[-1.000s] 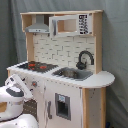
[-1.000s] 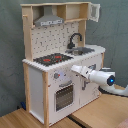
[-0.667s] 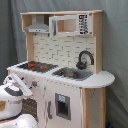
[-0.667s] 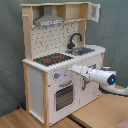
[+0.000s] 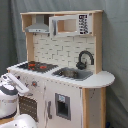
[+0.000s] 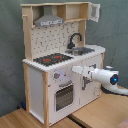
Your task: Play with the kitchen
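You're looking at a smooth white arm of rounded, cylindrical plastic-looking segments (image 6: 102, 76) with darker grey bands at the joints and a dark, blue-lit end cap (image 6: 115, 79).

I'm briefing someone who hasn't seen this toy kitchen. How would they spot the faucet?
Start at the white and light-wood toy kitchen and find its countertop. Beside the black-and-red stovetop lies the grey sink; the black faucet arches over it, the countertop's only tall curved piece.
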Controlling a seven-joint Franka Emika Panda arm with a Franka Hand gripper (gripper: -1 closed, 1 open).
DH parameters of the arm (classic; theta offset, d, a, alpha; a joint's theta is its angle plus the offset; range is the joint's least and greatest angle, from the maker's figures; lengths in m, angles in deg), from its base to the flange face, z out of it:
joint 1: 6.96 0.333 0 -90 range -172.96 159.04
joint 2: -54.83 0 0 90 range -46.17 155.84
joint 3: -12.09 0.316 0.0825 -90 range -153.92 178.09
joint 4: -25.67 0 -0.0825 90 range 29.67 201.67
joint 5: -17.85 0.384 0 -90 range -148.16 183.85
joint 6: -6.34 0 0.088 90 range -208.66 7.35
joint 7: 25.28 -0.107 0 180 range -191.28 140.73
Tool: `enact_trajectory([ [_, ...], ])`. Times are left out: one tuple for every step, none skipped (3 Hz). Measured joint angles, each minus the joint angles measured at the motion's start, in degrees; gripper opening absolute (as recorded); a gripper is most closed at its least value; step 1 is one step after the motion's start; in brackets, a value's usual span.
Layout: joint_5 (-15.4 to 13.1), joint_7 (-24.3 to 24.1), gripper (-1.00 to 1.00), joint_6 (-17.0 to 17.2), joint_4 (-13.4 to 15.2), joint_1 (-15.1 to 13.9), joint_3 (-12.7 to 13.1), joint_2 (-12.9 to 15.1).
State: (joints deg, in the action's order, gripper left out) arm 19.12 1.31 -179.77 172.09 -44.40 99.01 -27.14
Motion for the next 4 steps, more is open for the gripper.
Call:
enact_trajectory([
  [0.0, 4.2, 1.00, 3.7, 0.3, 3.2, -1.0, -0.1],
  [0.0, 9.0, 1.00, 7.1, 0.5, 6.0, -1.7, -0.3],
  [0.0, 13.7, 1.00, 10.1, 1.4, 8.9, -2.0, -0.6],
  [0.0, 18.2, 1.00, 12.7, 2.1, 11.7, -2.0, -1.0],
])
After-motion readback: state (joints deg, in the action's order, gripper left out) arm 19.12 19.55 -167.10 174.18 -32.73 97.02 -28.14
